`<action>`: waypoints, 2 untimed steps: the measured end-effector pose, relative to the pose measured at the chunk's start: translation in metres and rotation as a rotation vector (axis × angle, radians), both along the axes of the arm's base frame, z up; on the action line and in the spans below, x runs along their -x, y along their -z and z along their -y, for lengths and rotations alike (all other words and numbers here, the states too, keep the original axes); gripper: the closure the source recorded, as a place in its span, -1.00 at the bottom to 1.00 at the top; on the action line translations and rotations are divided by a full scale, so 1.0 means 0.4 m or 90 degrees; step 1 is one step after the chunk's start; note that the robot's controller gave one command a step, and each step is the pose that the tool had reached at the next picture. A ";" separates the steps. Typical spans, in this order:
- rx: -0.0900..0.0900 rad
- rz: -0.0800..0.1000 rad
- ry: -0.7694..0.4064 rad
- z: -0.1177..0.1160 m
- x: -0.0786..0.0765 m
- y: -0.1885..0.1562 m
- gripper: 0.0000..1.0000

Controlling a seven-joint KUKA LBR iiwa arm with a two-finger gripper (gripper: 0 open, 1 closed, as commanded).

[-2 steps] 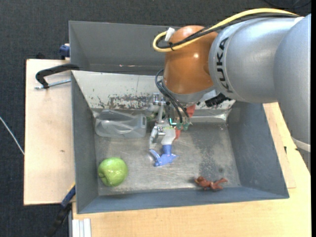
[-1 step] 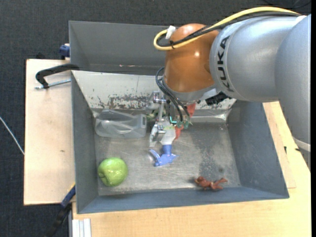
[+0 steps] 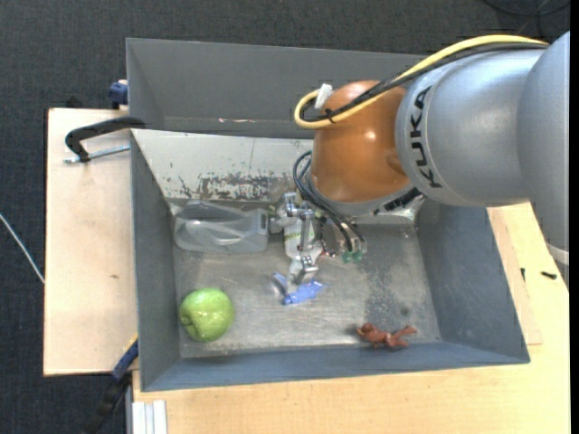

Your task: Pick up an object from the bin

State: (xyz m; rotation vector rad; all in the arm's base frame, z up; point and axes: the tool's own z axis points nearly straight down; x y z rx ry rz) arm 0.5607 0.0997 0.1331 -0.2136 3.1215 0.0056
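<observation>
Light wooden boards lie beside the grey metal bin [image 3: 271, 80]. At lower left of the bin sits a green apple [image 3: 206, 314], and above it lies a clear plastic container [image 3: 222, 227] on its side. At the bin's middle the end effector [image 3: 305, 262] hangs just over a small flat blue piece [image 3: 297, 290]; whether it is wide or narrow I cannot tell. The blue piece looks thin and low, so a closing grip might skid it across the metal or graze the bin's bottom. A small red-brown thing [image 3: 384, 334] lies at lower right. The arm [image 3: 488, 125] reads "KUKA".
</observation>
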 end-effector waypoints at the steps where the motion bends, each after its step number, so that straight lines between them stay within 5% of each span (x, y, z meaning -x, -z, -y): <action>1: 0.004 -0.012 -0.108 0.045 0.066 0.069 -1.00; 2: 0.001 -0.005 -0.388 0.137 0.058 0.144 1.00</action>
